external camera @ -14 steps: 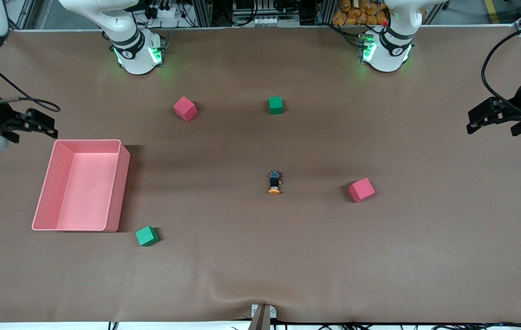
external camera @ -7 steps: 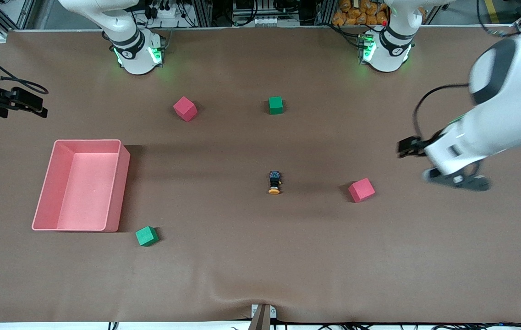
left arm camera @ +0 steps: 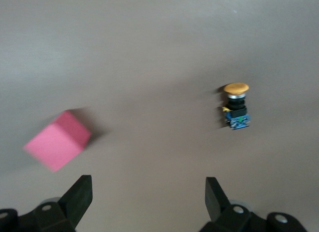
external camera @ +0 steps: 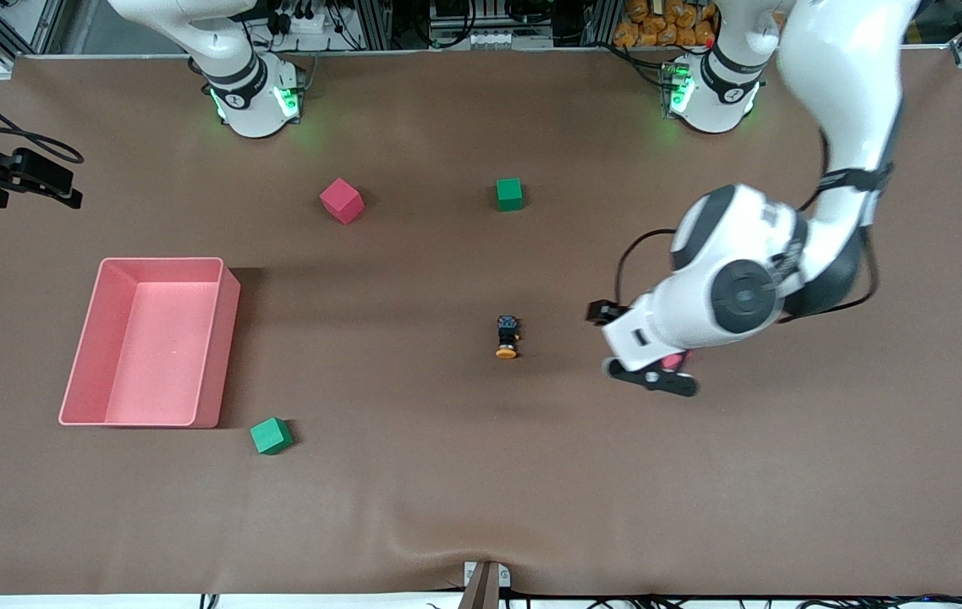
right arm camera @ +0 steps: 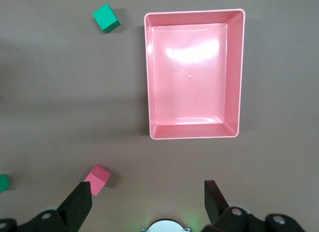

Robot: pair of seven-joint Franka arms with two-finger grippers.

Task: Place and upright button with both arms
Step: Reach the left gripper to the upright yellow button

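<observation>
The button [external camera: 507,337] lies on its side in the middle of the table, orange cap toward the front camera. In the left wrist view it [left arm camera: 236,105] lies ahead of the fingers, apart from them. My left gripper [left arm camera: 148,193] is open and empty, up in the air over the red cube [left arm camera: 57,140] beside the button toward the left arm's end. In the front view the left hand covers most of that cube [external camera: 673,359]. My right gripper [right arm camera: 147,204] is open and empty, high over the right arm's end of the table.
A pink bin [external camera: 222,355] stands toward the right arm's end, also in the right wrist view [right arm camera: 240,72]. A green cube [external camera: 271,436] sits nearer the front camera than the bin. A red cube [external camera: 342,200] and a green cube [external camera: 509,194] lie near the bases.
My left arm has swept in from the left arm's end of the table to over the red cube beside the button. My right gripper has shifted slightly at the table's edge. The button has not moved.
</observation>
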